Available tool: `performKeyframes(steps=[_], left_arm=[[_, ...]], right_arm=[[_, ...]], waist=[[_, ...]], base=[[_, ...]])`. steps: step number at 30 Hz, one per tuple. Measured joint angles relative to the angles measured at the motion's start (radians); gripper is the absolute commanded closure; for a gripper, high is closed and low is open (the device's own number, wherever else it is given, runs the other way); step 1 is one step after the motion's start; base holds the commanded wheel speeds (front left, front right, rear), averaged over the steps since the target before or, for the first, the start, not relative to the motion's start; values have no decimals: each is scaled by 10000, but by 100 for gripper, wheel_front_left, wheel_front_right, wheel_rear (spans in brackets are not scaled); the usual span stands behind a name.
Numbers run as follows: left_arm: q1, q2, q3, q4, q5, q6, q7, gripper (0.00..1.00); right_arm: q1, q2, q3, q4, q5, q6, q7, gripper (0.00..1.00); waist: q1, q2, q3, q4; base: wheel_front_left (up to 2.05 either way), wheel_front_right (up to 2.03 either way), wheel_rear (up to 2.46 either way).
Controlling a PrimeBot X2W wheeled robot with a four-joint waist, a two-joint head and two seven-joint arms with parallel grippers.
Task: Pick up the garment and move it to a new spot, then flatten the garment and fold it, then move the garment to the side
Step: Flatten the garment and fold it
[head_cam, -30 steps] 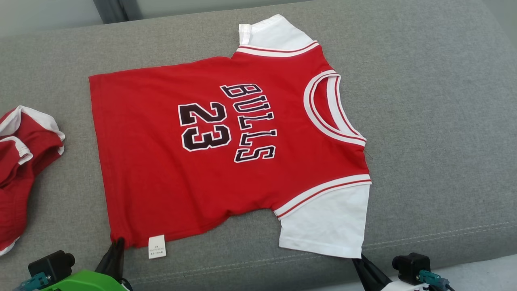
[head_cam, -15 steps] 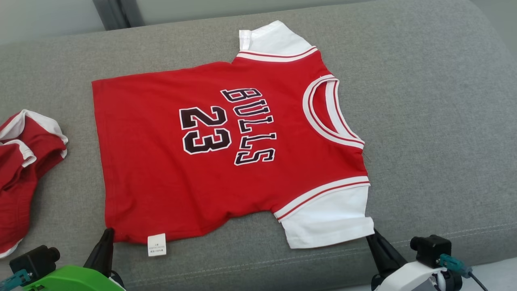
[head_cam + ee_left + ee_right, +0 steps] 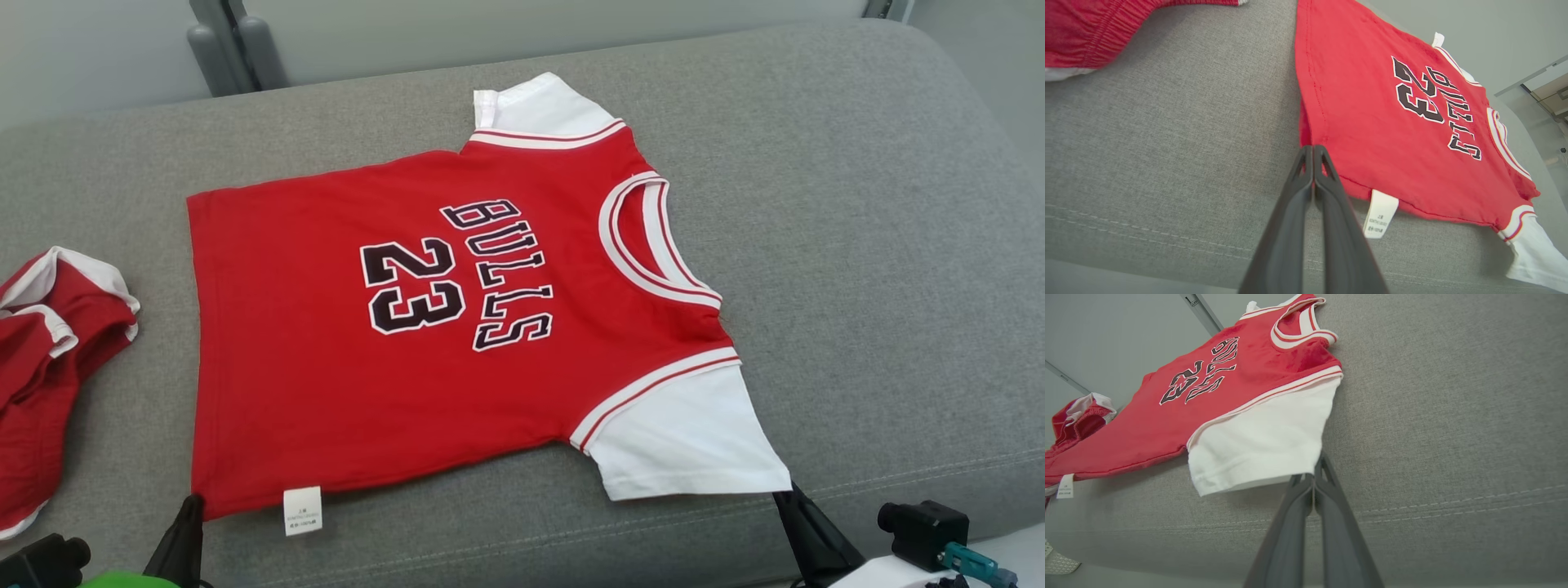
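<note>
**Red jersey spread flat, pinched at two corners**

The red short-sleeved jersey (image 3: pixel 326 367), with white sleeves and black "BULLS 23" lettering, lies spread flat and print up across the centre of the head view, its collar toward the right. A white care label (image 3: pixel 302 510) sticks out from its edge at the lower left. The left gripper (image 3: pixel 192 505), at the bottom left, is clenched on the jersey's corner just beside that label. The right gripper (image 3: pixel 788 494), at the bottom right, is clenched on the tip of the lower white sleeve, which is drawn to a point. Beneath lies a grey woven fabric cushion (image 3: pixel 857 245). At the left edge sits a crumpled red-and-white garment (image 3: pixel 41 351), apart from the jersey.
</note>
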Motion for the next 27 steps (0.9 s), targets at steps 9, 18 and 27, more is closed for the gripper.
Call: performKeyframes(steps=[9,18,27], left_arm=[[451,56,84,-424,-63,173,104,100],[939,44,121,-949,-88,265,186,100],[841,278,125,-1822,-121,334,535,100]], right_arm=[[824,-380,-48,-621,314,12,422,100],[1329,-372,42,-1448,711,12,663,100],[747,-497,-132,-2635,1371,10,930,100]], waist=[[0,0,-64,-80],[0,0,117,-47],[0,0,550,-27]], base=[[0,0,0],[0,0,0],[0,0,0]])
